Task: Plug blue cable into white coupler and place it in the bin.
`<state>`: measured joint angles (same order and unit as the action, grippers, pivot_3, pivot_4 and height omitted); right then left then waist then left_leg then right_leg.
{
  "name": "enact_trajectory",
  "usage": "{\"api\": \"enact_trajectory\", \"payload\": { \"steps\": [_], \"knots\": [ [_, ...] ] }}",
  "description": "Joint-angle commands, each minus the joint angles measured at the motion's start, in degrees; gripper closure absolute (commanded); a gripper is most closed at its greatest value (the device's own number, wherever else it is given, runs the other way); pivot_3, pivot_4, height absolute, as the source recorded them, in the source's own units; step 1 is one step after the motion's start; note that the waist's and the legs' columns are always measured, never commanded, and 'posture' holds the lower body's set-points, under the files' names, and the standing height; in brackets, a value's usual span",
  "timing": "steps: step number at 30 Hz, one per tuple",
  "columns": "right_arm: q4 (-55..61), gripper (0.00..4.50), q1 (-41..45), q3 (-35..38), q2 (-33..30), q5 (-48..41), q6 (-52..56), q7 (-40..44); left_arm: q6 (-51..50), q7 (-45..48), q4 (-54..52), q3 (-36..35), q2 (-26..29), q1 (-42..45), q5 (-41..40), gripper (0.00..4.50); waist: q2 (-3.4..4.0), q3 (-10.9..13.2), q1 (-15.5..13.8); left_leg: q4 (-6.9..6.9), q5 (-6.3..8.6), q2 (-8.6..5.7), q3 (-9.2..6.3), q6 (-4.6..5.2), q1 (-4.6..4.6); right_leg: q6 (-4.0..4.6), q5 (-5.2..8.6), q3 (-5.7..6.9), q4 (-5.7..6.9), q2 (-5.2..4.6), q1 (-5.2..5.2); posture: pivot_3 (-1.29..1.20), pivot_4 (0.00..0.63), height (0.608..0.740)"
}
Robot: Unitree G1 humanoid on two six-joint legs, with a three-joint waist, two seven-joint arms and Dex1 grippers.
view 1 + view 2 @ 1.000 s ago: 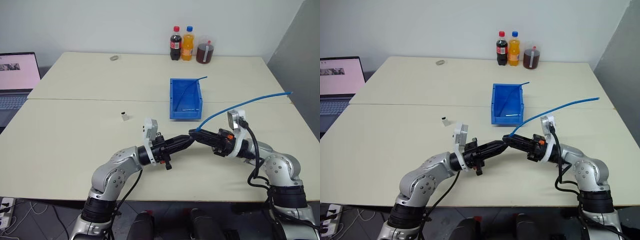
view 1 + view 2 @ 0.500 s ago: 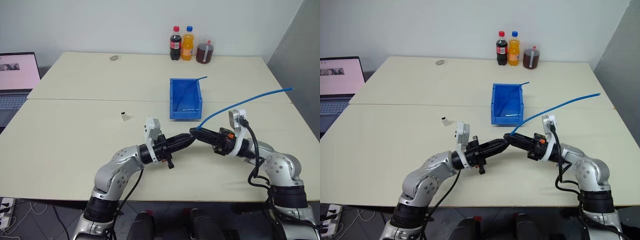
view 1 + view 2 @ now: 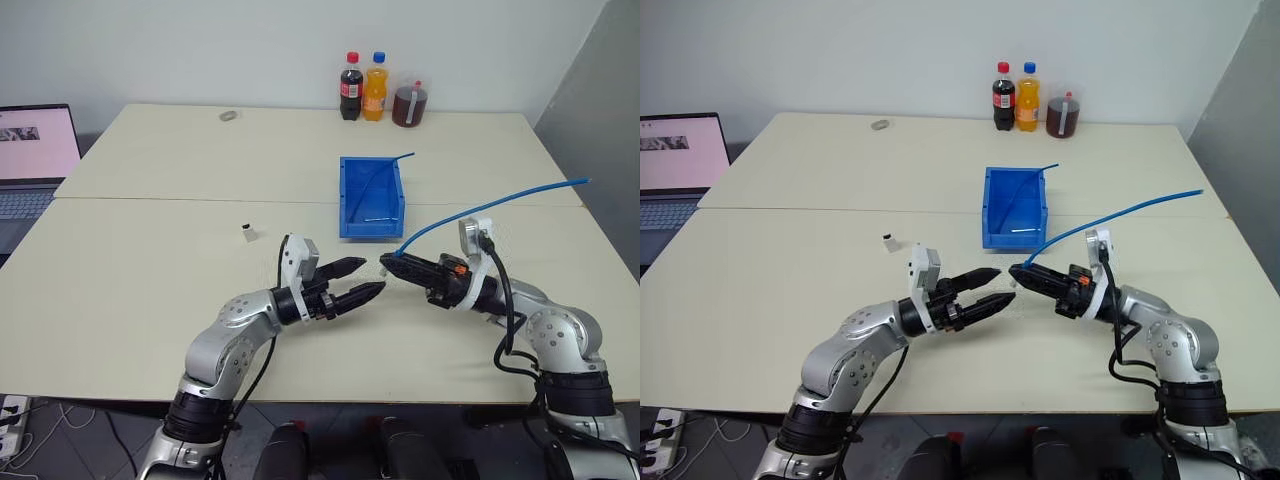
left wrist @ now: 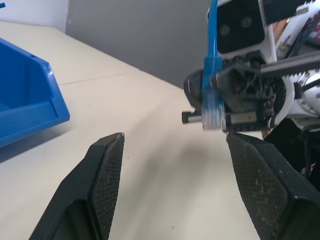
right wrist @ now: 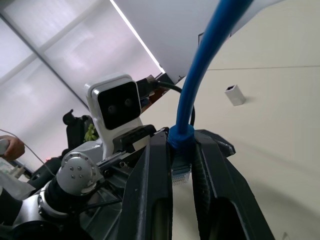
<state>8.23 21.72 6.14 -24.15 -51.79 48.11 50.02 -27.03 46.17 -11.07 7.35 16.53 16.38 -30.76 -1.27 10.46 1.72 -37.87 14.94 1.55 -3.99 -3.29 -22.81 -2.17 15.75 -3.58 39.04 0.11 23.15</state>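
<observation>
My right gripper point(image 3: 388, 266) is shut on the plug end of the blue cable point(image 3: 480, 210), holding it pointing down above the table's front part. The cable arcs up and away to the right. In the right wrist view the plug point(image 5: 181, 170) sits clamped between the two fingers. My left gripper point(image 3: 364, 278) faces it from the left, open, its tips a short way from the plug point(image 4: 212, 107) and holding nothing. The white coupler point(image 3: 248, 233) stands alone on the table, farther back and to the left of both grippers. Behind the grippers is the blue bin point(image 3: 370, 230).
A second length of blue cable point(image 3: 372, 185) lies in the bin and sticks out over its back wall. Two bottles point(image 3: 351, 87) and a jar point(image 3: 408, 105) stand at the far edge, with a grey ring point(image 3: 229, 116) to their left. A laptop point(image 3: 35, 150) sits far left.
My left gripper was shut with its tips against the right gripper's tip and the plug. It has opened wide and drawn slightly back. The right gripper and cable have stayed put.
</observation>
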Motion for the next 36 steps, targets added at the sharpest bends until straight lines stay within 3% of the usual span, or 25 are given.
{"api": "enact_trajectory", "payload": {
  "steps": [1,6,18,24,36],
  "knots": [
    [0.03,4.27,2.03,2.22,-2.33,2.44,-3.22,-0.66,2.78,-2.67,-0.36,-1.01,-0.11,-1.24,2.61,1.14,0.0,0.0,-0.02,0.0,0.0,-0.01,0.0,0.0,0.0,0.0,0.0,-0.01,-0.01,-0.01,0.0,0.0,0.15,0.74],
    [2.22,4.27,3.45,0.58,-5.84,8.16,-6.93,-1.55,6.14,-9.05,0.73,-2.22,-0.56,-3.06,8.07,1.14,0.02,0.01,-0.04,0.02,0.0,0.01,0.01,0.0,0.0,0.0,0.0,-0.01,0.0,0.0,0.02,0.0,0.15,0.74],
    [17.67,4.27,8.59,-13.4,-5.94,16.88,-7.69,-4.76,11.85,-40.35,2.75,-8.15,-9.74,-4.75,25.16,1.14,0.04,0.02,-0.19,0.01,0.0,-0.01,-0.01,0.0,-0.03,-0.02,-0.02,-0.01,-0.02,-0.05,0.03,0.0,0.15,0.74],
    [15.19,4.27,13.63,-20.12,-4.22,24.97,-10.18,-7.06,10.43,-49.48,3.5,-9.17,-13.7,-3.32,29.66,1.14,0.04,0.02,-0.19,0.0,0.0,-0.04,-0.02,0.0,-0.03,-0.04,-0.04,0.01,-0.03,-0.08,0.03,0.0,0.15,0.74],
    [8.61,4.27,16.54,-21.79,1.15,31.67,-13.67,-9.65,11.57,-61.29,9.1,-12.92,-17.44,2.01,33.86,1.14,0.04,0.02,-0.18,0.0,0.0,-0.05,-0.07,0.0,-0.04,-0.04,-0.05,0.07,-0.01,-0.09,0.03,0.0,0.15,0.74]
  ]
}}
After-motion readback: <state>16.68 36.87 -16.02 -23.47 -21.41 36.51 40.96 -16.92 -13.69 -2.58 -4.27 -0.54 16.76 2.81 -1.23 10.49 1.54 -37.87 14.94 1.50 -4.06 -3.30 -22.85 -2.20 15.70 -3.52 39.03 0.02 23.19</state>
